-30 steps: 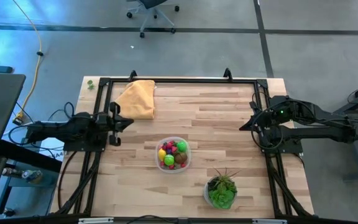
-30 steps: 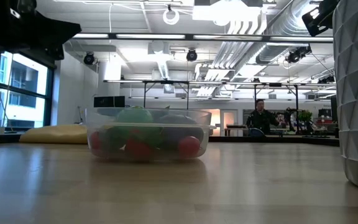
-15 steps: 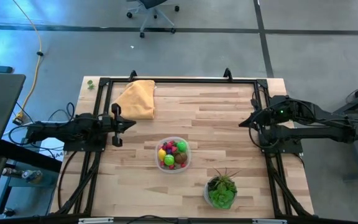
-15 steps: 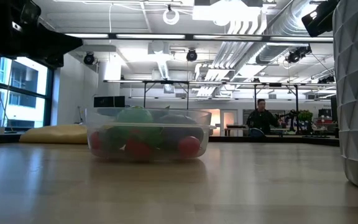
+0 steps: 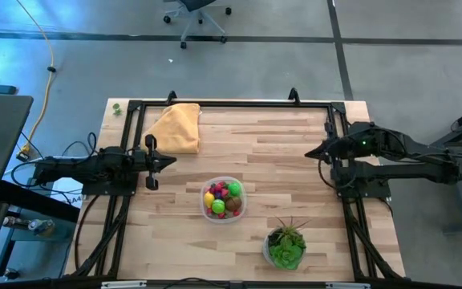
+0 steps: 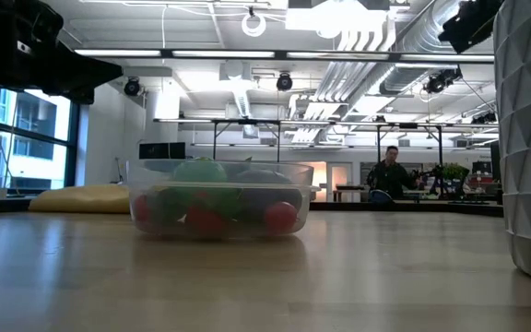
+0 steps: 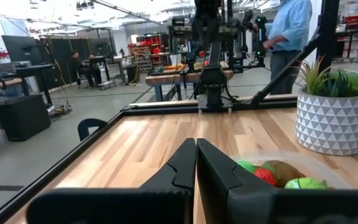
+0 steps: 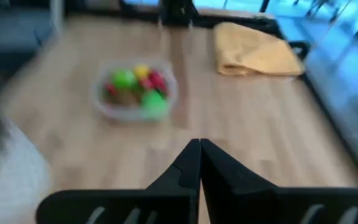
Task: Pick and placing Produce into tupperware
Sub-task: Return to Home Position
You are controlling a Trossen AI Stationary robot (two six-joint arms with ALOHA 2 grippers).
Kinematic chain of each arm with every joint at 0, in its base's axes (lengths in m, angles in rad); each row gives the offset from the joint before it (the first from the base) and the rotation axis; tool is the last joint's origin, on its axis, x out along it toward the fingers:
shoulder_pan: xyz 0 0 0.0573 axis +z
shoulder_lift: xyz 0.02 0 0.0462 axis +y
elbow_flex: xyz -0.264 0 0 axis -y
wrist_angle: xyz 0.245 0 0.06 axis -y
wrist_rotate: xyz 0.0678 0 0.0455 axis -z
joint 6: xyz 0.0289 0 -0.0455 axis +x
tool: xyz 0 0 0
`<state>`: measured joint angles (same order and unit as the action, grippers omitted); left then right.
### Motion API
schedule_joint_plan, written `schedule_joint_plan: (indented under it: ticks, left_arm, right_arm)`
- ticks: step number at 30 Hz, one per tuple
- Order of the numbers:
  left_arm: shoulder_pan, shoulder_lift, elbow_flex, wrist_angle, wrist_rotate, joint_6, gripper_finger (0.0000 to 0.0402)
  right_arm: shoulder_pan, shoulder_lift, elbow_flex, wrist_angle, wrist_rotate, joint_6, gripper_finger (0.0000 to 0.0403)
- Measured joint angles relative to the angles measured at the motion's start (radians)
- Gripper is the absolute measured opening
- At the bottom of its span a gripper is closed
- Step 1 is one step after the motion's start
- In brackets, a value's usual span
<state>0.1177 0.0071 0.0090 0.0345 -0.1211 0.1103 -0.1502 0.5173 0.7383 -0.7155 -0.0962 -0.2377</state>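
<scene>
The round clear tupperware (image 5: 224, 198) stands on its base near the table's middle, and the produce (image 5: 224, 197), small red, green, yellow and brown pieces, lies inside it; both also show in the low view (image 6: 218, 198). My left gripper (image 5: 172, 160) hovers shut at the table's left edge, pointing level toward the middle, with nothing in it (image 7: 196, 155). My right gripper (image 5: 309, 152) hovers shut at the right edge, tipped down toward the table, also with nothing in it (image 8: 199, 155).
A white pot with a green plant (image 5: 285, 246) stands near the front right. A folded yellow cloth (image 5: 176, 127) lies at the far left. A black frame (image 5: 231, 103) runs round the table. People show in the room beyond (image 7: 289, 31).
My left gripper has dipped from pointing slightly up until it points level. My right gripper has swung slightly toward the table's far edge, its view blurred by the turn. Tupperware and produce have not moved.
</scene>
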Motion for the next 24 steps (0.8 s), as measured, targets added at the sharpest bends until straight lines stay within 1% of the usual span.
schedule_joint_plan:
  ticks: [2,6,9,11,13,17,19,22,24]
  left_arm:
    - [0.000,0.000,0.000,0.000,0.000,0.001,0.0005]
    - [0.000,0.000,0.000,0.000,0.000,0.001,0.0005]
    - [0.000,0.000,0.000,0.001,0.000,0.001,0.0005]
    - [0.000,0.000,0.000,0.001,0.000,0.001,0.0005]
    - [0.000,0.000,0.000,0.001,0.000,0.001,0.0005]
    - [0.000,0.000,0.000,0.001,0.000,0.000,0.0005]
    - [0.000,0.000,0.000,0.001,0.000,0.000,0.0005]
    - [0.000,0.000,0.000,0.001,0.001,0.000,0.0005]
    - [0.000,0.000,0.000,0.002,0.001,0.000,0.0005]
  right_arm:
    - [0.000,0.002,0.000,0.046,-0.042,0.145,0.0000]
    - [0.000,0.028,0.000,0.239,-0.026,0.369,0.0000]
    - [0.000,0.056,0.000,0.432,-0.019,0.463,0.0000]
    - [0.000,0.068,0.000,0.531,-0.020,0.494,0.0000]
    - [0.000,0.079,0.000,0.621,-0.019,0.493,0.0000]
    - [0.000,0.084,0.000,0.752,0.072,0.488,0.0000]
    - [0.000,0.071,0.000,0.821,0.088,0.492,0.0000]
    - [0.000,0.023,0.000,0.893,0.048,0.492,0.0000]
    - [0.000,-0.025,0.014,0.894,0.034,0.490,0.0000]
